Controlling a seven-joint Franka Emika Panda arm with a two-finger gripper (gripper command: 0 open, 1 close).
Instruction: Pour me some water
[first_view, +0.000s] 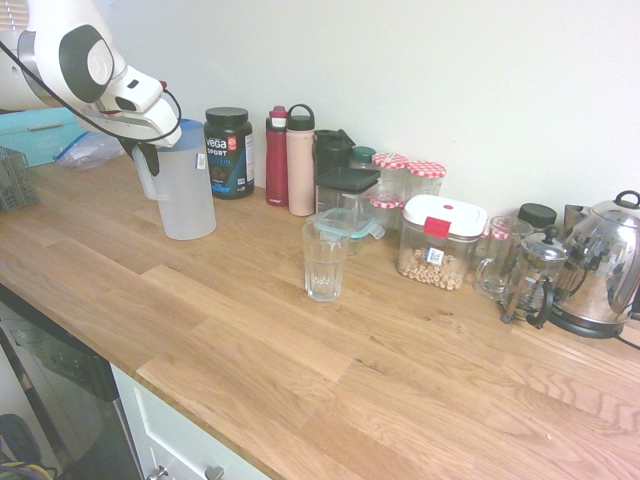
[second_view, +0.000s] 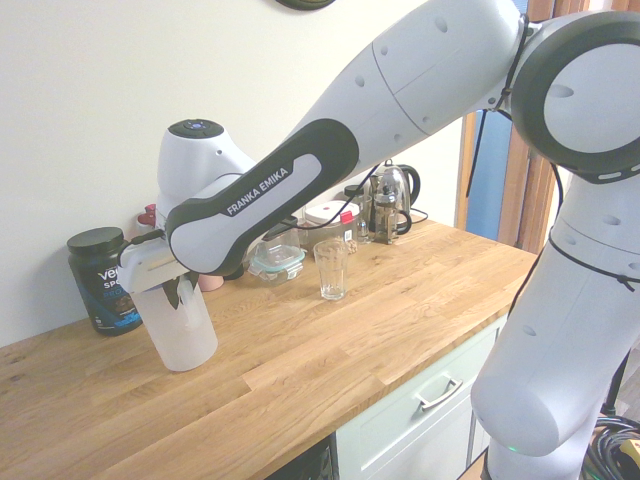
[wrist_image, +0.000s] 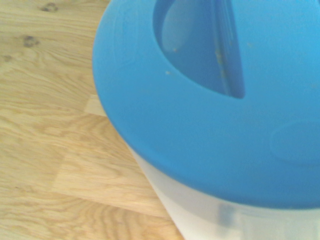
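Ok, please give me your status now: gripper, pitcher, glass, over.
Gripper at the pitcher handle, fingers not readable. Pitcher with blue lid upright on the wooden counter. Drinking glass upright, apparently empty, apart from it. Nothing between them.

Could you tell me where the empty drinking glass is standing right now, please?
The drinking glass stands upright on the wooden counter, just in front of a teal-lidded container, well apart from the water pitcher at the gripper.
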